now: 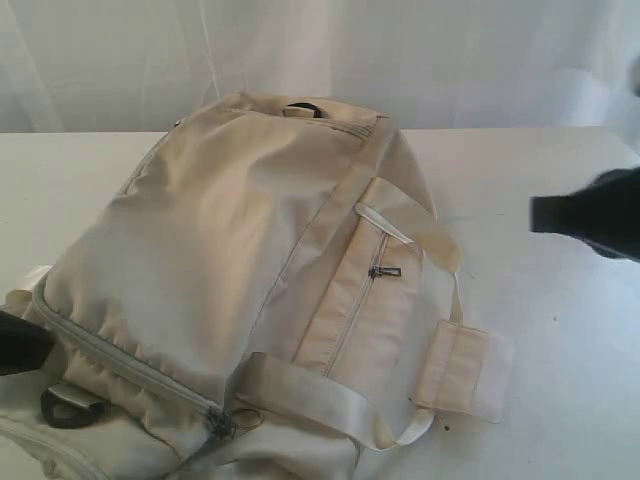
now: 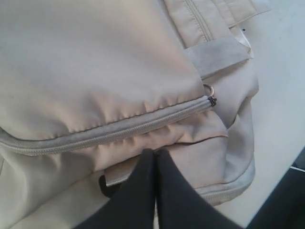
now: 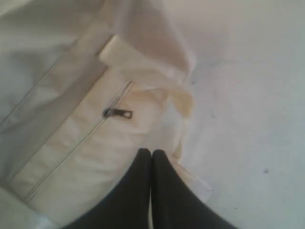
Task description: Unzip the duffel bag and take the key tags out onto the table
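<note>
The cream-beige duffel bag point(image 1: 230, 250) lies on the white table point(image 1: 560, 330) with its grey main zipper point(image 2: 119, 129) shut and the slider point(image 2: 211, 100) at the end, next to a metal ring point(image 2: 208, 89). My left gripper point(image 2: 155, 152) is shut and empty, just below that zipper at the bag's near left corner point(image 1: 45, 348). The side pocket zipper pull point(image 3: 118, 113) sits closed. My right gripper point(image 3: 151, 153) is shut with nothing in it, above the pocket's edge; in the exterior view it hangs to the right of the bag point(image 1: 540, 213). The key tags are hidden.
A padded shoulder-strap piece point(image 1: 462, 370) lies on the table to the right of the bag, joined by webbing point(image 1: 300, 395). A dark ring point(image 1: 65, 408) shows at the bag's near left corner. White curtain hangs behind the table.
</note>
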Controlling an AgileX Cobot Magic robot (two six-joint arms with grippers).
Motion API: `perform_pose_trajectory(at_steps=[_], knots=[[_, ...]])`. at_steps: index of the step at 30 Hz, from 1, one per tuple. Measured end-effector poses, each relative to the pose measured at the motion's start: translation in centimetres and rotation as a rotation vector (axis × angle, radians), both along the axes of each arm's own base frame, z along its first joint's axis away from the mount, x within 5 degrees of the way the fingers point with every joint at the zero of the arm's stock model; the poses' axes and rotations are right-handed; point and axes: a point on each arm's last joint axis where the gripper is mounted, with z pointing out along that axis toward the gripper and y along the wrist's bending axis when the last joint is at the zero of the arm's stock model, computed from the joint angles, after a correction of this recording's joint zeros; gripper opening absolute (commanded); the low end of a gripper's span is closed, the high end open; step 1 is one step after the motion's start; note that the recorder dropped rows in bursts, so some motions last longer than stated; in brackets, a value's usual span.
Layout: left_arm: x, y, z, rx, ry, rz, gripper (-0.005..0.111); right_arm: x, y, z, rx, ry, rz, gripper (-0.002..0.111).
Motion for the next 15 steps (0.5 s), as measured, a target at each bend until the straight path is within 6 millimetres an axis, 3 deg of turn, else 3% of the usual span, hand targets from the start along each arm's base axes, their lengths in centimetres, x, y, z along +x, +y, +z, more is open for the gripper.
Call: perform_pose_trajectory(at_steps=[5, 6, 8, 11, 13, 15], knots=[[0.0, -0.2, 0.1, -0.011, -0.008, -0.020, 0.000, 6.8, 2.4, 0.1, 0.005, 0.182, 0.271, 0.000], [-0.1, -0.2, 0.1, -0.015, -0.007, -0.022, 0.000, 9.3, 2.8, -0.5, 0.000, 0.203, 0.303, 0.002], [0.0, -0.2, 0.1, -0.018, -0.013, -0.025, 0.000, 12.5, 3.1, -1.3, -0.030, 0.197, 0.333, 0.016], [0.3, -0.3, -0.1, -0.022, -0.022, -0.030, 0.000, 16.0, 3.3, -2.1, -0.055, 0.191, 0.343, 0.058], [0.3, -0.4, -0.1, -0.027, -0.031, -0.042, 0.000, 17.9, 3.4, -3.2, -0.070, 0.195, 0.341, 0.066], [0.4, -0.5, -0.1, -0.028, -0.039, -0.044, 0.000, 19.9, 3.3, -5.0, -0.087, 0.201, 0.324, 0.066]])
